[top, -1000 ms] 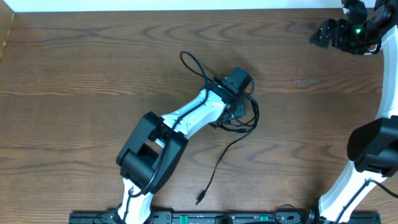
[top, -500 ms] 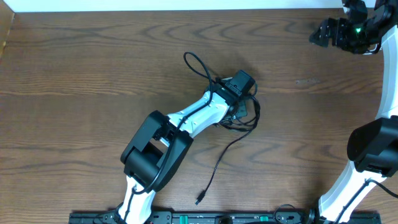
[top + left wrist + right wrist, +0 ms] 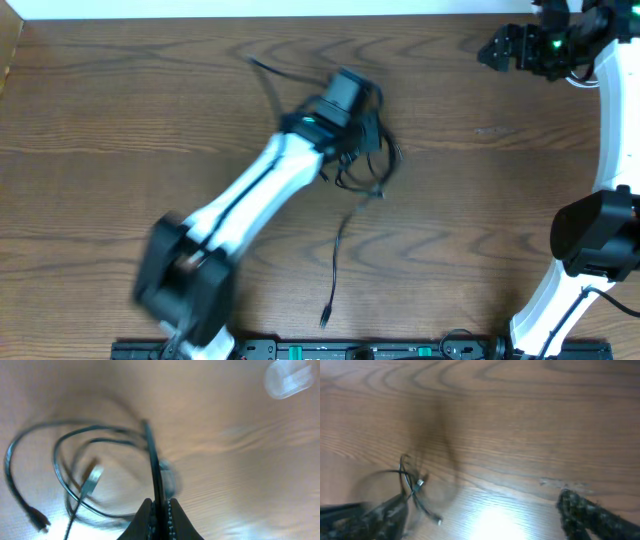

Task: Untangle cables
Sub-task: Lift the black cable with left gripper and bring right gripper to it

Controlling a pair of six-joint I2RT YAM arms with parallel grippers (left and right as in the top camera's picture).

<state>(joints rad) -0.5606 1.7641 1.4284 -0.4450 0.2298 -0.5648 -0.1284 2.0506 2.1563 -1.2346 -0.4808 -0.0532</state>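
Observation:
A tangle of thin black cables [image 3: 362, 162] lies mid-table in the overhead view, with one strand trailing down to a plug [image 3: 324, 318] near the front edge. My left gripper [image 3: 345, 110] is over the tangle's top and is shut on a black cable [image 3: 151, 455], which runs up from between the fingers [image 3: 160, 510] to the loops [image 3: 75, 475] in the blurred left wrist view. My right gripper [image 3: 497, 52] is open and empty at the far right; the right wrist view shows its fingers [image 3: 480, 515] wide apart, with the cables [image 3: 415, 487] in the distance. A looped white cable shows by my right gripper.
The wooden table's far edge [image 3: 300, 16] meets a white wall. The right arm's base [image 3: 590, 240] stands at the right side. A black rail [image 3: 340, 350] runs along the front edge.
My left arm has swung up and to the left, dragging the cable tangle with it; the trailing strand has straightened. My right gripper has shifted slightly left.

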